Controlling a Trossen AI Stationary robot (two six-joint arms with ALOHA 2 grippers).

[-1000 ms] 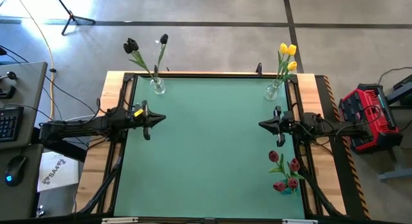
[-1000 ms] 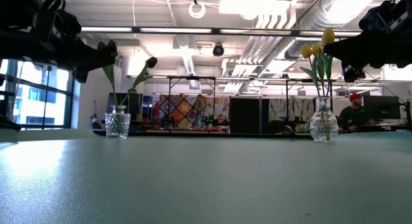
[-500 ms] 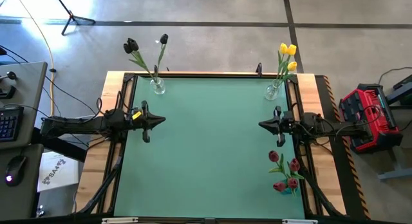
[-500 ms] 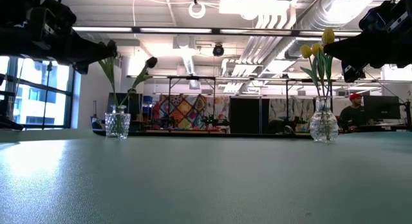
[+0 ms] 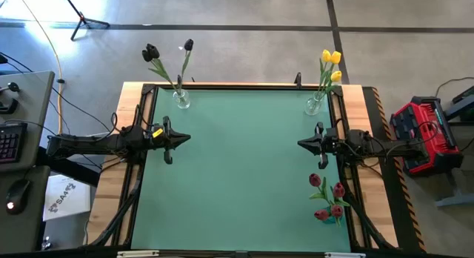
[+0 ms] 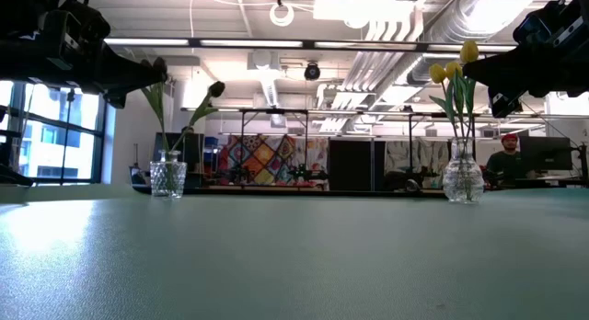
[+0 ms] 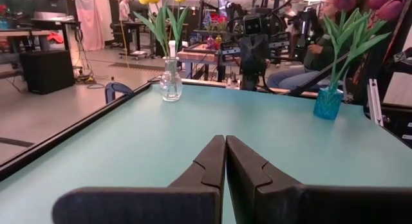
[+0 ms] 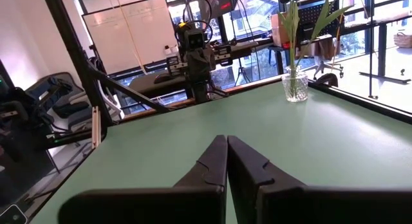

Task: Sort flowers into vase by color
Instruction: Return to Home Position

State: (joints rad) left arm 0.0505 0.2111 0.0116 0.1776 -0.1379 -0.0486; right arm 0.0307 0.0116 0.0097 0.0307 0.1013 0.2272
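Note:
Three black tulips (image 5: 152, 53) stand in a clear glass vase (image 5: 181, 101) at the table's far left corner. Yellow tulips (image 5: 330, 59) stand in a second clear vase (image 5: 314, 105) at the far right corner. Red tulips (image 5: 328, 193) stand in a small blue vase (image 7: 328, 103) by the right edge, near side. My left gripper (image 5: 184, 138) hovers shut over the left edge, holding nothing. My right gripper (image 5: 302, 144) hovers shut over the right edge, just far of the red tulips, also holding nothing. Both point toward the table's middle.
The green mat (image 5: 241, 169) lies bare between the two grippers. A wooden border and black rails frame it. A red case (image 5: 421, 132) sits off the table's right side, a keyboard and mouse off its left. A person sits in the room beyond the yellow tulips.
My left arm has hardly moved, with the gripper still shut. The vases and flowers stand as before.

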